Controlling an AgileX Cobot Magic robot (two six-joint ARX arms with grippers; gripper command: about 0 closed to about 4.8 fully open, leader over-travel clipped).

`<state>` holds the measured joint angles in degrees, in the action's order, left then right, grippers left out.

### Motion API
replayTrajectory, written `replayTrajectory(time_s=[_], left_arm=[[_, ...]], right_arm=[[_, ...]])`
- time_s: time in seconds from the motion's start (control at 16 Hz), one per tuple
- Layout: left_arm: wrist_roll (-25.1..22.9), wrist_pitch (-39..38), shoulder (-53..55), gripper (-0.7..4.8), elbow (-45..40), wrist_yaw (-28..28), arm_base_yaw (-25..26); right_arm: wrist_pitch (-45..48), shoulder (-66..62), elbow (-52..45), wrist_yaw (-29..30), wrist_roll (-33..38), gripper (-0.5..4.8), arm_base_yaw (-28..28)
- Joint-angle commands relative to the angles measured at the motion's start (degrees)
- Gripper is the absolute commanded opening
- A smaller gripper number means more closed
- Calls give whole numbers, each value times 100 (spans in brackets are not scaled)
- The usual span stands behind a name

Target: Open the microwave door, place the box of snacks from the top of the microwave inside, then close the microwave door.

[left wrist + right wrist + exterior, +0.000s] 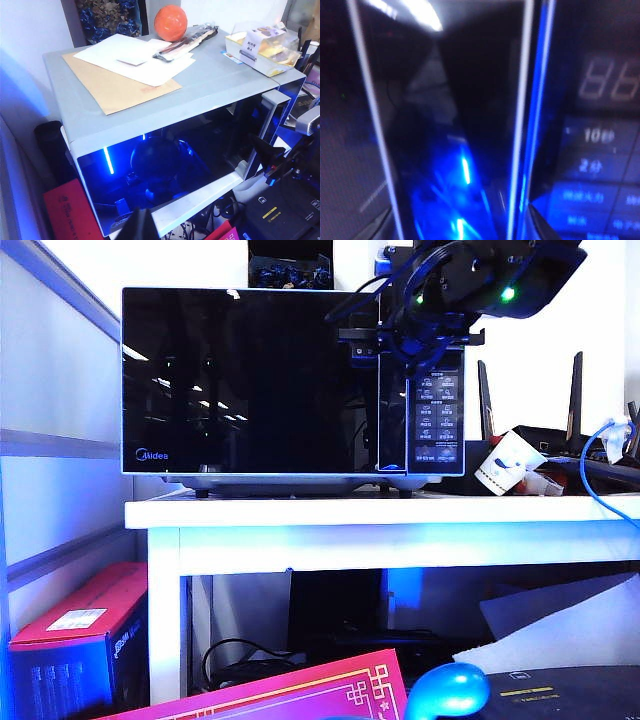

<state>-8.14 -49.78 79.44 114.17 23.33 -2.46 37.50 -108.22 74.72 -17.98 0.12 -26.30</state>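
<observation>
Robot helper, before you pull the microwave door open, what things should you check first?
1. Microwave door shut, ready to pull: ok.
2. Right gripper at the door handle: ok.
3. Right gripper's hold on the handle: cannot tell.
4. Box of snacks waiting on top of the microwave: ok.
5. Left gripper high up, clear of the door: ok.

Exterior view low, frontal; left wrist view above the microwave point(165, 100); right wrist view close against its door point(450, 125).
</observation>
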Motion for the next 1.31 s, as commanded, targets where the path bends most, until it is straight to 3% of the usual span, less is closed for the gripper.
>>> replayTrajectory(time_s=[0.06, 0.62, 0.87, 1.19, 1.25, 1.31], left_arm=[[7, 48, -22, -6, 28, 7, -4], [4, 4, -22, -6, 28, 4, -2], [4, 4, -22, -6, 28, 4, -2], [7, 4, -22, -6, 28, 4, -2], [7, 4, -22, -6, 28, 4, -2], [7, 4, -22, -6, 28, 4, -2]], right_arm=[[212, -83, 37, -7, -17, 323, -2], [114, -240, 271, -52, -50, 322, -2], [-372, 42, 262, -599, -190, 323, -13], [-389, 52, 262, -472, -164, 319, -22], [-389, 52, 262, -463, -166, 269, -22], [-428, 52, 262, -387, -166, 168, -24]])
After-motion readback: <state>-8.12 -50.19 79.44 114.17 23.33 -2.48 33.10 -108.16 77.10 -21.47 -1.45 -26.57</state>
